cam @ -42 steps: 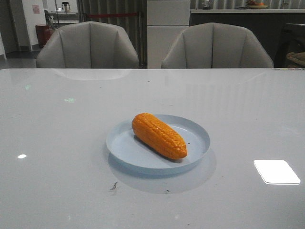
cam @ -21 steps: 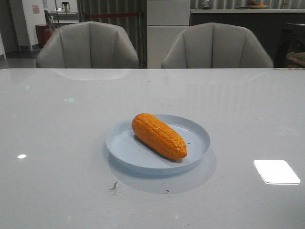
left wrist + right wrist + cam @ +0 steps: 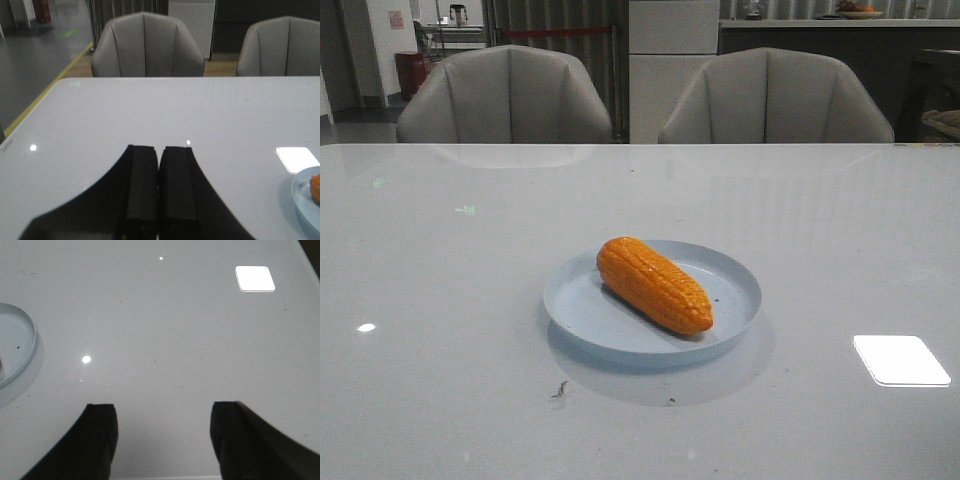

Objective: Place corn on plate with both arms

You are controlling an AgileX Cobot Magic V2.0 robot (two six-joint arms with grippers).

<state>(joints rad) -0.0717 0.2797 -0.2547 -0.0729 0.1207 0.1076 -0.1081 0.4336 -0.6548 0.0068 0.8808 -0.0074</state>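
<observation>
The orange-yellow corn (image 3: 653,283) lies slantwise in the pale blue plate (image 3: 735,290) at the middle of the table. No gripper shows in the front view. In the left wrist view my left gripper (image 3: 160,148) is shut and empty over bare table, with the plate's edge (image 3: 301,197) and a bit of the corn (image 3: 316,186) at the far side of the frame. In the right wrist view my right gripper (image 3: 162,407) is open and empty above bare table, well apart from the plate's rim (image 3: 27,350).
The glossy white table (image 3: 470,330) reflects a bright ceiling light (image 3: 900,360). Two grey chairs (image 3: 505,95) (image 3: 775,95) stand behind its far edge.
</observation>
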